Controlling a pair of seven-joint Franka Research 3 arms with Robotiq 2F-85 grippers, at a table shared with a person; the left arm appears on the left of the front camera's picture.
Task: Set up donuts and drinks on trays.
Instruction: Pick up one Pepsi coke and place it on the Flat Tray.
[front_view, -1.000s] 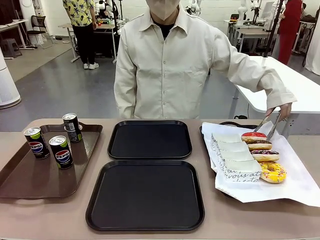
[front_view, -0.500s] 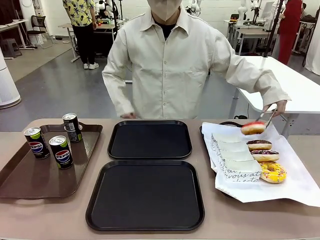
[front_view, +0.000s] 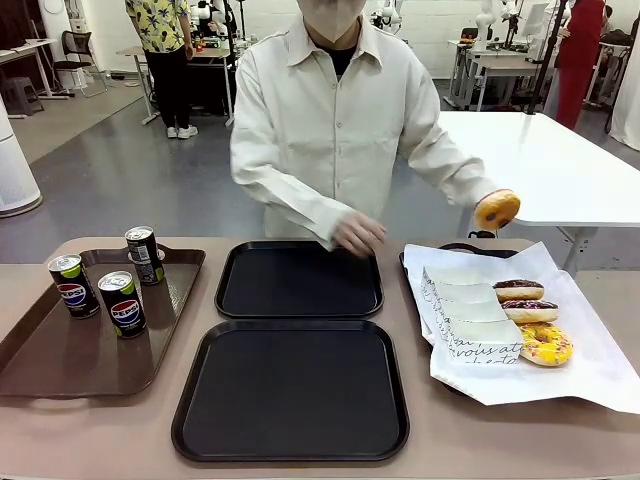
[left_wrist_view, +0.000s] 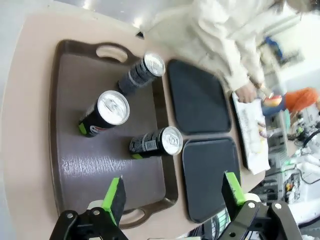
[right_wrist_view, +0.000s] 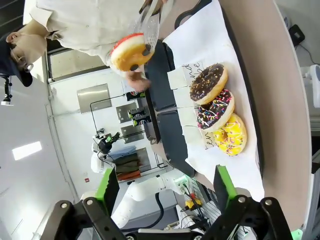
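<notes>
Three black Pepsi cans (front_view: 122, 303) (left_wrist_view: 112, 112) stand on a brown tray (front_view: 60, 350). Two black trays, one far (front_view: 300, 280) and one near (front_view: 292, 390), lie bare in the middle. Three donuts (front_view: 530, 311) (right_wrist_view: 215, 110) sit on white paper (front_view: 590, 370) at the right, beside a row of paper sleeves (front_view: 470, 310). The person holds a fourth donut (front_view: 497, 209) (right_wrist_view: 131, 51) in tongs above that paper. My left gripper (left_wrist_view: 173, 195) hangs open short of the brown tray. My right gripper (right_wrist_view: 166, 190) hangs open short of the donuts.
The person's other hand (front_view: 358, 232) hovers over the far black tray's right rear corner. A white table (front_view: 560, 170) stands behind on the right. Bare tabletop (front_view: 90, 440) runs along the front edge.
The person has lifted the red-iced donut off the paper with the tongs and raised it. Their other hand has come forward over the far black tray.
</notes>
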